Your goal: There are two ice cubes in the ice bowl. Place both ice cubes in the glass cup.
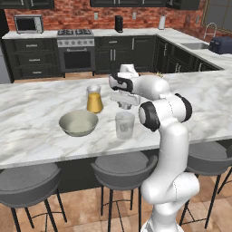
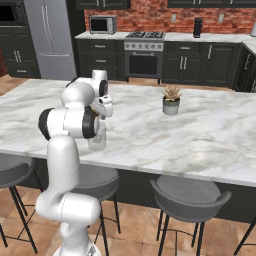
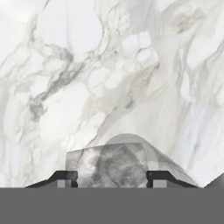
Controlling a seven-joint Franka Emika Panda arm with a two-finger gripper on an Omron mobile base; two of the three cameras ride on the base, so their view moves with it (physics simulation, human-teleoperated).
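Left base view: the arm rises from the lower right and bends over the marble counter [image 1: 36, 104] to mid-frame. The gripper [image 1: 124, 106] hangs just above the cup [image 1: 124, 125], which stands centre, a little below the middle. The bowl [image 1: 78, 123] sits to the cup's left, near it but apart. Behind the bowl, towards upper centre, stands a glass vessel with orange liquid [image 1: 94, 99]. From here I cannot tell what lies inside the bowl or between the fingers. Three stools [image 1: 124, 170] line the bottom of the frame.

Right base view: the arm fills the left side, and its elbow hides only the upper left part of the cup [image 2: 97, 142], of which the clear rest shows at left centre on the counter [image 2: 200, 130]. The gripper [image 2: 106, 109] is seen from the side, pointing down above the cup. A small potted plant [image 2: 171, 100] stands right of centre, well apart from the cup.

Hand view: at bottom centre the two dark fingertips [image 3: 65, 178] stand narrowly apart with a pale, translucent ice cube [image 3: 111, 165] clamped between them, touching both. The gripper [image 3: 111, 179] is thus closed on the cube. Behind it, a curved glassy shape shows at lower centre against the veined marble.
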